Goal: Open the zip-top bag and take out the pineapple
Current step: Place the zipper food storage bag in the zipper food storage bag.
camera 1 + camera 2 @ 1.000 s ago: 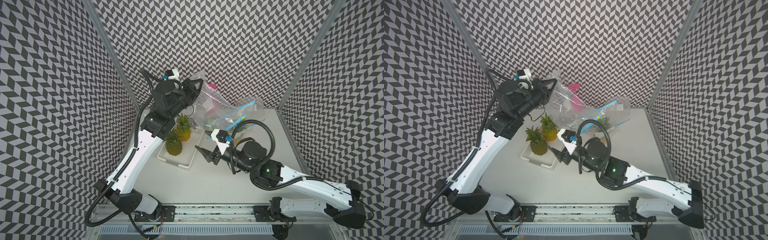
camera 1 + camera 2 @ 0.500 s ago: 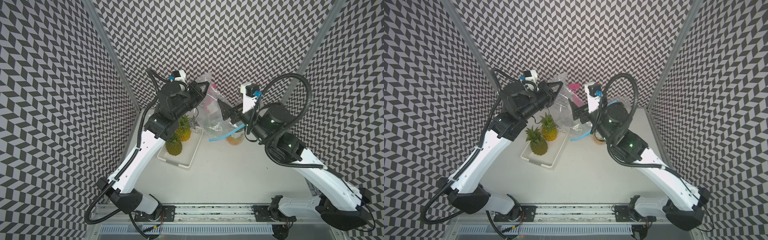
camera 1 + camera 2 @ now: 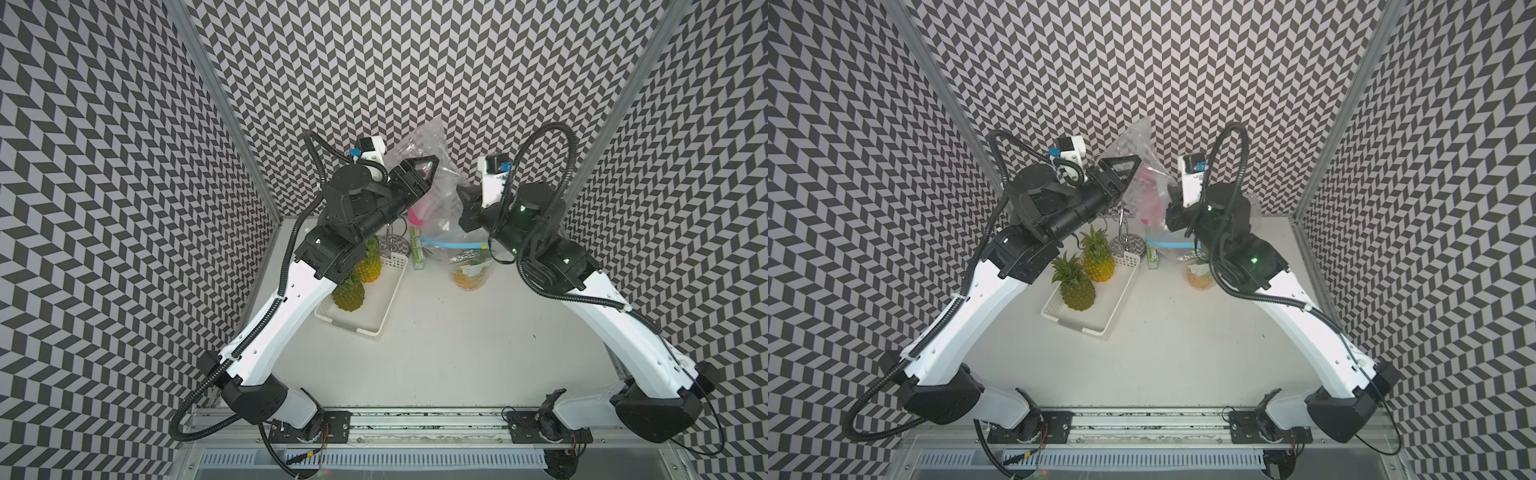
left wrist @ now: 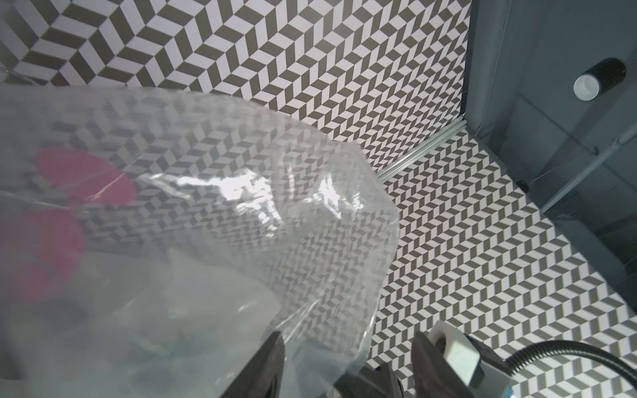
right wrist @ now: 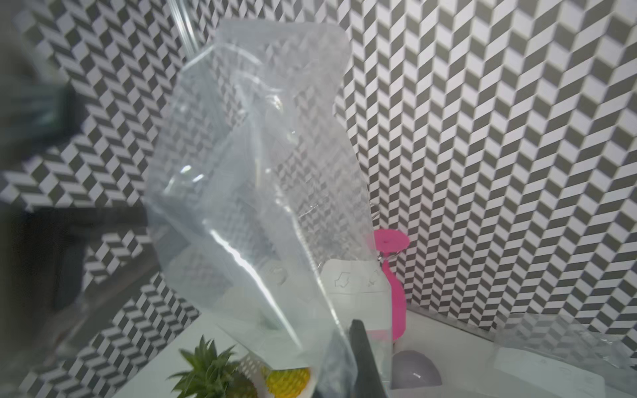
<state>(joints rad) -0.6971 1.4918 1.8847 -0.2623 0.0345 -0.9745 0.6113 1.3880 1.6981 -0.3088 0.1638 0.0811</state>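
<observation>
Right fingers (image 5: 362, 355) clamped on its film, left fingers (image 4: 272, 365) spread apart at its edge, the clear plastic zip-top bag (image 3: 432, 141) hangs aloft mouth-down — the small yellow-orange pineapple (image 3: 469, 280) stands in the white basket at left, apparently out — so lifting the bag clear looks next.

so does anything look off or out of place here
yes, the zip-top bag hangs in the air upside down, its blue zipper edge lowest. only the right gripper pinches it; the left gripper is open beside the film.
</observation>
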